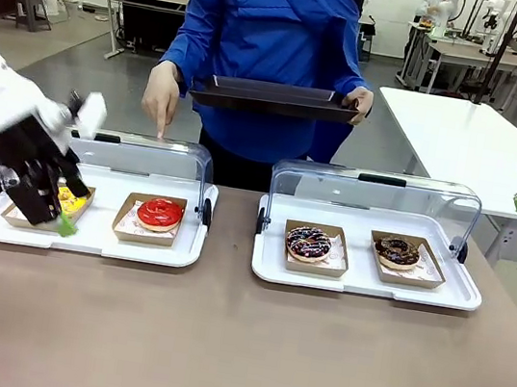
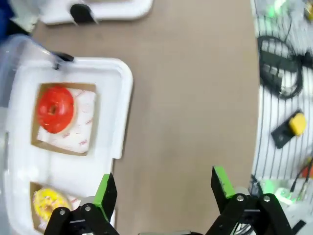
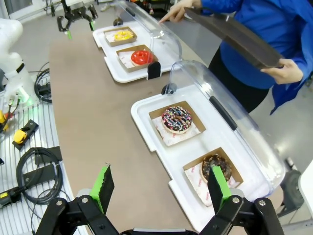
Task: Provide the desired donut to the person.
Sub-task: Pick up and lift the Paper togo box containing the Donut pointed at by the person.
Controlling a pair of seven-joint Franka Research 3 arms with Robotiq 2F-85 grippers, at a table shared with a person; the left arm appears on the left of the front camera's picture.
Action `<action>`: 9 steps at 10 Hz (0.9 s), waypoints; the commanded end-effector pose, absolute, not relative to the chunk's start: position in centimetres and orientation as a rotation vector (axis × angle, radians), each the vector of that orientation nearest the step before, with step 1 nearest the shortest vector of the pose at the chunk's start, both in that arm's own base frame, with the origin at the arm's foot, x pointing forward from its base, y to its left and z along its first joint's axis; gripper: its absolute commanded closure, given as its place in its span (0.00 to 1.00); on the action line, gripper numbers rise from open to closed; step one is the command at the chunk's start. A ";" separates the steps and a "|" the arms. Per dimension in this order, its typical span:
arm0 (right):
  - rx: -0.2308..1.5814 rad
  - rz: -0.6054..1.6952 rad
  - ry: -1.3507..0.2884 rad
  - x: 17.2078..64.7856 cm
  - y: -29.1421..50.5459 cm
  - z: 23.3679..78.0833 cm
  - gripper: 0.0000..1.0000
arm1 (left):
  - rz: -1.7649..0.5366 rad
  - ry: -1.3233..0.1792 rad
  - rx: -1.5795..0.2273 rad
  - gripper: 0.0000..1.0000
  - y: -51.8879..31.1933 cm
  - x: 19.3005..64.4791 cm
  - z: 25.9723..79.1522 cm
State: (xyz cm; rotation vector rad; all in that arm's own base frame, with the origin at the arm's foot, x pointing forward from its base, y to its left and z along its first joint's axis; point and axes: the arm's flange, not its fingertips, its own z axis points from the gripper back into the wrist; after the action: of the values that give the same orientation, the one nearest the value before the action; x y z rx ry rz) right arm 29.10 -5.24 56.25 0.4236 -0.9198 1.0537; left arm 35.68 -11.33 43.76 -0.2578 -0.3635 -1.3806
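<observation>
Risk: left gripper [image 1: 53,220], jaws apart & empty like right gripper [image 3: 160,180], hangs lower left over yellow donut [image 1: 70,198], yet person's hand [image 1: 161,96] seems to point at red donut [image 1: 159,212] beside it, so cd grab wrong one.

Two white trays [image 1: 85,244] on brown table [image 1: 217,343]

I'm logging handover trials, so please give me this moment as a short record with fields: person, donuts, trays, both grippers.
person: blue jacket, far side of the table
pointing hand: finger down at the lid behind the red donut
other hand: holds a dark tray
left white tray: yellow donut, red donut
right white tray: sprinkled donut, chocolate donut
clear lids: both raised
left gripper: jaws open, empty, by the yellow donut
right gripper: jaws open, empty, away from both trays
</observation>
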 end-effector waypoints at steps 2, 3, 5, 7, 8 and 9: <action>0.449 1.051 -0.932 29.4 -5.1 56.2 0.00 | -1.458 -0.343 -0.149 0.00 -11.9 42.0 38.7; 0.449 1.051 -0.932 29.4 -5.1 56.2 0.00 | -1.492 -0.346 -0.148 0.00 -12.3 43.0 38.0; 0.449 1.051 -0.932 29.4 -5.1 56.2 0.00 | -1.562 -0.293 -0.124 0.00 -13.2 45.3 37.0; 0.449 1.051 -0.932 29.4 -5.1 56.2 0.00 | -1.569 -0.278 -0.089 0.00 -14.0 47.1 36.2; 0.449 1.051 -0.932 29.4 -5.1 56.2 0.00 | -1.564 -0.270 -0.096 0.00 -14.4 47.7 35.8; 0.449 1.051 -0.932 29.4 -5.1 56.2 0.00 | -1.553 -0.259 -0.105 0.00 -14.5 48.2 35.2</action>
State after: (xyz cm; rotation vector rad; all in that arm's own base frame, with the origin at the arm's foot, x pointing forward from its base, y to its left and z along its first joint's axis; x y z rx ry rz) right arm 29.08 -5.29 56.24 0.4222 -0.9188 1.0518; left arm 47.35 -14.72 35.77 -0.0960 -0.2579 -1.5570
